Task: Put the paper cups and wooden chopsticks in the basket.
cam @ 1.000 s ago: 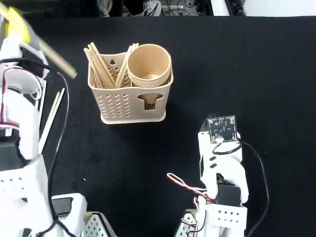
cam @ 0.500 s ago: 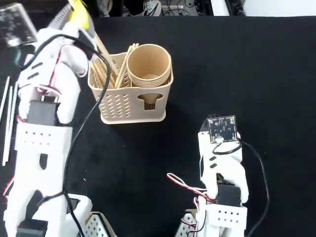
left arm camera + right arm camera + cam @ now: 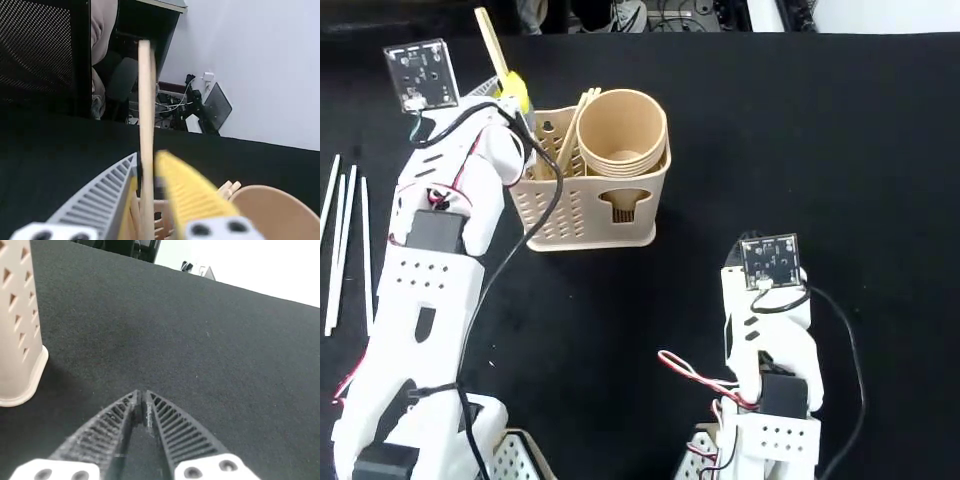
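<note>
A beige plastic basket (image 3: 570,215) stands at the table's middle left. A stack of paper cups (image 3: 622,130) fills its right compartment, and several wooden chopsticks (image 3: 572,135) lean in its left one. My left gripper (image 3: 515,95) hangs over the basket's left edge, shut on two wooden chopsticks (image 3: 490,38) that point up and away from the basket. In the left wrist view those chopsticks run between the grey and yellow fingers of the left gripper (image 3: 145,185), with a cup rim (image 3: 272,207) below. My right gripper (image 3: 141,407) is shut on nothing, low over the cloth to the right of the basket (image 3: 17,325).
Four loose chopsticks (image 3: 342,240) lie on the black cloth near the table's left edge. The right arm (image 3: 770,320) rests folded at the front right. Chairs and cables stand behind the table's far edge.
The left arm swung from the table's left edge over to the basket's left side, carrying the chopsticks, which now stand more upright. The right arm has not moved.
</note>
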Robot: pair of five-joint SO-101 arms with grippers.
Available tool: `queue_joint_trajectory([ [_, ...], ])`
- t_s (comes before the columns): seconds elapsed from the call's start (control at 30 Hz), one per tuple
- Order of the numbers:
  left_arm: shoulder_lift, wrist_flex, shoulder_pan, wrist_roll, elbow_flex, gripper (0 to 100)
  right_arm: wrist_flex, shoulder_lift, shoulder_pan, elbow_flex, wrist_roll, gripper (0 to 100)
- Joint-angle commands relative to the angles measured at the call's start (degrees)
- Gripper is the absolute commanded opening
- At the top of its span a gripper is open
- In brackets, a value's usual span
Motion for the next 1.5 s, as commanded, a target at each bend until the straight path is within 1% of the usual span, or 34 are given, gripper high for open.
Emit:
queue_joint_trajectory([
  [0.0, -2.20, 6.24, 1.27, -0.53, -3.21, 27, -0.26, -0.75, -0.26, -0.22, 0.35, 1.1],
  [0.03, -2.20, 9.58, 1.01, -0.70, -5.49, 26, -0.26, -0.75, -0.26, -0.22, 0.35, 1.1],
  [0.1, -2.02, 16.79, 0.92, -3.25, -11.38, 26, -0.26, -0.75, -0.26, -0.22, 0.35, 1.1],
  [0.23, -1.58, 32.35, -3.03, -8.26, -23.08, 25, -0.26, -0.75, -0.26, -0.22, 0.35, 1.1],
  [0.33, -1.49, 41.58, -10.42, -10.64, -28.00, 25, -0.26, -0.75, -0.26, -0.22, 0.35, 1.1],
  [0.43, -1.32, 45.98, -19.47, -15.03, -27.74, 25, -0.26, -0.75, -0.26, -0.22, 0.35, 1.1],
  [0.53, 1.23, 46.42, -28.09, -20.75, -23.43, 25, -0.26, -0.75, -0.26, -0.22, 0.35, 1.1],
  [0.6, 5.01, 46.33, -31.96, -25.67, -21.05, 25, -0.26, -0.75, -0.35, -0.22, 0.35, 1.1],
  [0.7, 13.54, 46.33, -35.65, -31.65, -20.00, 25, -0.26, -0.75, -0.35, -0.22, 0.35, 1.1],
  [0.83, 26.90, 46.24, -38.46, -35.16, -21.58, 25, -0.18, -0.75, -0.44, -0.22, 0.35, 1.1],
  [0.93, 37.63, 45.19, -38.55, -37.27, -23.52, 25, -0.09, -0.75, -0.53, -0.22, 0.35, 1.1],
  [1.03, 47.38, 40.18, -38.02, -38.15, -23.96, 25, 0.00, -0.75, -0.53, -0.22, 0.35, 1.1],
  [1.17, 56.18, 37.71, -38.11, -38.15, -26.42, 24, 0.00, -0.75, -0.53, -0.22, 0.35, 1.1],
  [1.3, 59.52, 40.09, -37.76, -42.29, -28.18, 12, 0.00, -0.75, -0.53, -0.22, 0.35, 1.1],
  [1.4, 59.52, 42.73, -35.65, -43.87, -28.00, 3, -0.09, -0.75, -0.53, -0.22, 0.35, 1.1],
  [1.47, 59.52, 43.87, -35.03, -44.57, -28.00, 4, -0.09, -0.75, -0.53, -0.22, 0.35, 1.1],
])
